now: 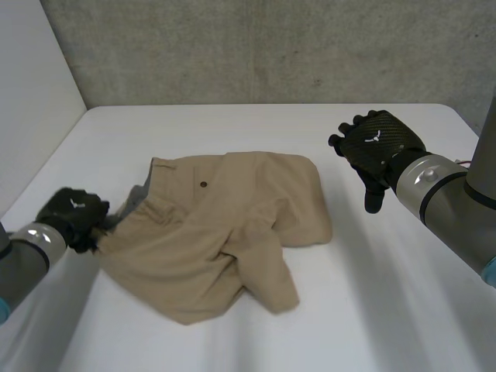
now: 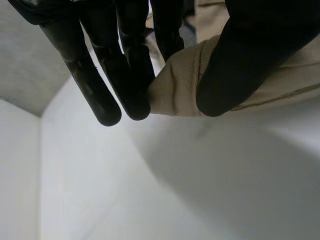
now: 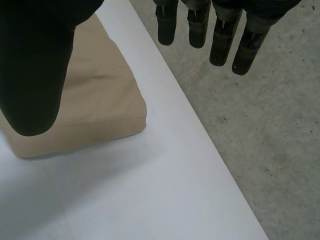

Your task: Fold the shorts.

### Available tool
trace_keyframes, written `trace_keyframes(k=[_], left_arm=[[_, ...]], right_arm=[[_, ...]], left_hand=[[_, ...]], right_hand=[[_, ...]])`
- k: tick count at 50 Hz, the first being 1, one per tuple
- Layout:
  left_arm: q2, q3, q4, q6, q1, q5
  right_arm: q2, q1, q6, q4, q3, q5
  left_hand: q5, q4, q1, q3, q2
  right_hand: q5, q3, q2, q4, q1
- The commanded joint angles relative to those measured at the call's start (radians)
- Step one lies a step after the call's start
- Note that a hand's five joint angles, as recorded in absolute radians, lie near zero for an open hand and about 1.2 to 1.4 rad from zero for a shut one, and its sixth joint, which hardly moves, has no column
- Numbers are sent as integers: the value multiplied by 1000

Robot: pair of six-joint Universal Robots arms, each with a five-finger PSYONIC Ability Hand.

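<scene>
Tan shorts (image 1: 221, 232) lie crumpled in the middle of the white table (image 1: 372, 310), partly doubled over, with a dark button on the upper layer. My left hand (image 1: 71, 217) is at the shorts' left corner. In the left wrist view its thumb (image 2: 240, 70) and fingers (image 2: 125, 75) pinch a fold of the tan cloth (image 2: 175, 90). My right hand (image 1: 376, 151) hovers above the table to the right of the shorts, apart from them. Its fingers (image 3: 220, 35) are straight and hold nothing, with the shorts' folded edge (image 3: 100, 115) below its thumb.
A grey concrete wall (image 1: 271, 46) runs behind the table and a pale wall (image 1: 31, 93) stands at the left. The table's far edge and the concrete wall (image 3: 260, 125) lie just beyond my right hand's fingertips. Bare tabletop surrounds the shorts.
</scene>
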State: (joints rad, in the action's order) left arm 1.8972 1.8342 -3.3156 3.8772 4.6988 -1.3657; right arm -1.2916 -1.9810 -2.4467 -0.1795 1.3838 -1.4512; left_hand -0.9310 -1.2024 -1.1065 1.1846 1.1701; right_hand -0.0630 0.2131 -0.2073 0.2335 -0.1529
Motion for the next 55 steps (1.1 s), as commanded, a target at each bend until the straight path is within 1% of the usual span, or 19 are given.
trace_keyframes(k=[1, 3, 6, 10, 13, 14, 17, 18, 22, 26, 31, 33, 34, 35, 40, 43, 45, 52, 55], left_arm=[[-1, -220, -140, -53, -9, -251], [-9, -301, -183, -88, -34, -314], [-27, -380, -199, -140, -86, -323], [-55, -475, -206, -255, -199, -319], [-50, -518, -217, -309, -305, -316], [-38, -535, -228, -318, -365, -316], [11, -546, -259, -324, -456, -314], [57, -549, -284, -324, -530, -303], [155, -558, -334, -323, -681, -271], [245, -544, -337, -328, -790, -253], [321, -510, -337, -321, -882, -243], [338, -498, -337, -314, -901, -245], [341, -494, -337, -305, -904, -254], [341, -493, -335, -300, -904, -259], [292, -480, -306, -243, -872, -325], [192, -435, -273, -223, -801, -380], [114, -385, -245, -234, -766, -392], [-64, -231, -213, -275, -727, -397], [-118, -173, -202, -277, -654, -394]], right_arm=[[0, -1, 0, 0, 0, 0], [0, -1, 0, 0, 0, 0], [0, -1, 0, 0, 0, -2], [0, -1, 0, 0, 0, -2], [-2, -1, 0, 0, 0, -2], [-3, -1, 0, 2, -2, -2], [-3, 5, 0, 3, -6, -14], [-3, 8, 0, 3, -8, -18], [-6, 13, -2, 12, -18, -51], [-11, 13, -5, 41, -31, -101], [-11, 19, -6, 87, -35, -146], [-11, 19, -6, 98, -34, -147], [-11, 19, -8, 98, -35, -147], [-11, 19, -6, 98, -35, -146], [-11, 22, -2, 89, -31, -133], [-9, 21, 6, 86, -22, -109], [-8, 22, 8, 65, -11, -68], [12, 36, -15, -115, 15, 92], [41, 37, -50, -170, 38, 133]], left_hand=[[-291, -194, -290, 212, 226], [-291, -194, -290, 212, 226], [-291, -194, -290, 212, 226], [-291, -194, -290, 212, 226], [-291, -194, -290, 212, 226], [-291, -194, -290, 212, 226], [-291, -194, -290, 212, 226], [-291, -194, -290, 212, 226], [-291, -194, -290, 212, 226], [-291, -194, -290, 212, 226], [-291, -194, -290, 212, 226], [71, 168, 72, -150, -135], [506, 603, 507, -585, -571], [618, 715, 619, -697, -682], [762, 859, 763, -842, -827], [792, 889, 793, -871, -857], [824, 921, 825, -903, -889], [807, 904, 808, -886, -872], [719, 816, 720, -798, -784]], right_hand=[[63, -39, 33, -59, -22], [63, -39, 33, -59, -22], [63, -39, 33, -59, -22], [63, -39, 33, -59, -22], [63, -39, 33, -59, -22], [63, -39, 33, -59, -22], [63, -39, 33, -59, -22], [63, -39, 33, -59, -22], [63, -39, 33, -59, -22], [63, -39, 33, -59, -22], [63, -39, 33, -59, -22], [63, -39, 33, -59, -22], [63, -39, 33, -59, -22], [63, -39, 33, -59, -22], [63, -39, 33, -59, -22], [63, -39, 33, -59, -22], [63, -39, 33, -59, -22], [63, -39, 33, -59, -22], [63, -39, 33, -59, -22]])
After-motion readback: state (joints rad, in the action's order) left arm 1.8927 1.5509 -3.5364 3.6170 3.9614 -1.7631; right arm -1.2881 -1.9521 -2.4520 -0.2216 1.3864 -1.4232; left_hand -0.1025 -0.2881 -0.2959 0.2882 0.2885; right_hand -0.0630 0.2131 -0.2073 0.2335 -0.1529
